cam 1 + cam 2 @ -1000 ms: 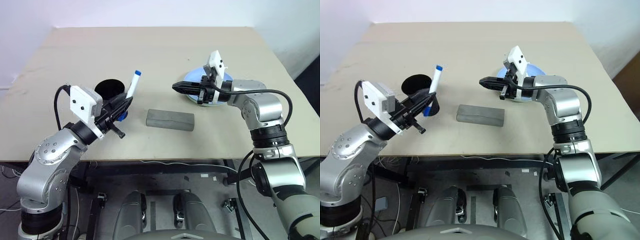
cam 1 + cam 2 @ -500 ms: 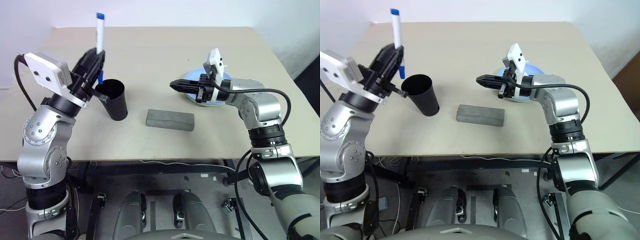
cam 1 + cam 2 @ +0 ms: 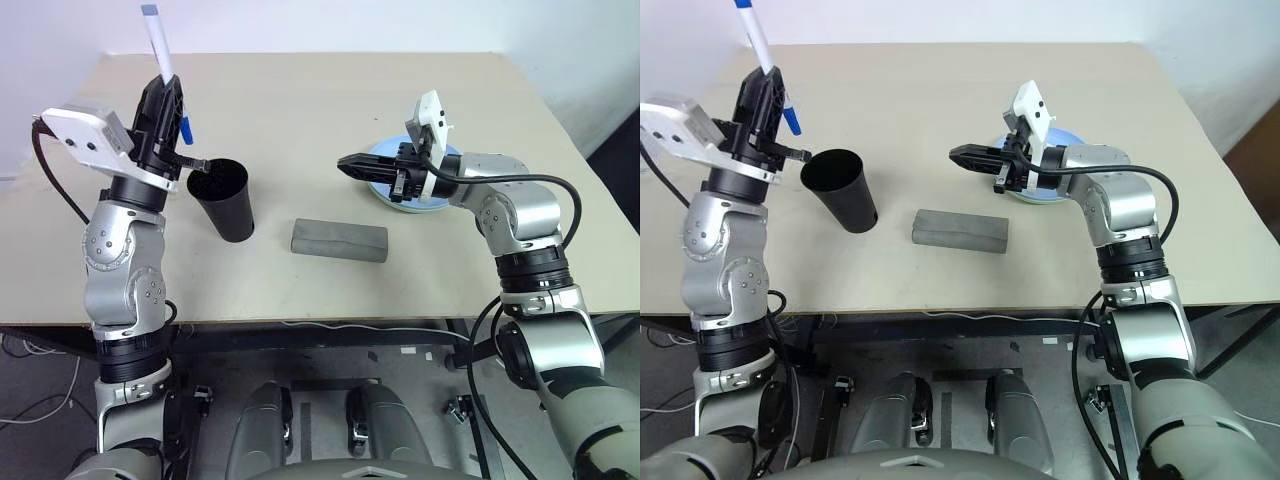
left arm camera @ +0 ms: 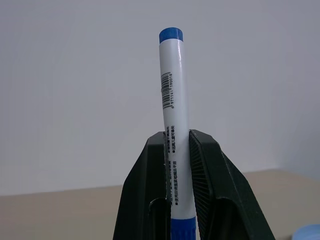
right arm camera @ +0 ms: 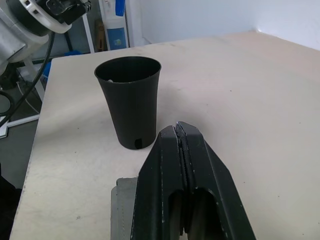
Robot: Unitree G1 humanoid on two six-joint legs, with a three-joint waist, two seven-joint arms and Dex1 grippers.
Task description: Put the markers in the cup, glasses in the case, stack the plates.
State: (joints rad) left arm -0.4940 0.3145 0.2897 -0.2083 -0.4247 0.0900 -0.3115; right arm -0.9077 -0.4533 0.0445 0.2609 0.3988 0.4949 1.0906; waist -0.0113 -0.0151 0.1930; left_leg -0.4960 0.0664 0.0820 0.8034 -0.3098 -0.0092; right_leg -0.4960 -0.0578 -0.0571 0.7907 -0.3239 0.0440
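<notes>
Your marker (image 3: 163, 62), white with a blue end cap, is clamped upright in your left claw (image 3: 166, 100), whose two black fingers (image 4: 150, 195) press on either side of its barrel; the blue-capped end rises well above the fingertips and the blue lower part sits down between them. The claw and marker are raised just beside and above the rim of the black cup (image 3: 224, 199), which stands upright on the table (image 3: 330, 110), toward its left side. A second ago you had that claw low beside the cup with the marker leaning over the rim; since then the arm has swung up and the marker now stands nearly straight. On the barrel you can see a barcode with small digits and two lines of tiny print, too small to read. Your right claw (image 3: 347, 164) has its fingers pressed fully together with nothing between them, pointing level toward the cup, and it has not shifted. Beneath that wrist lie the plates (image 3: 440, 203), stacked. The grey case (image 3: 340, 240) lies closed between the cup and the plates.
</notes>
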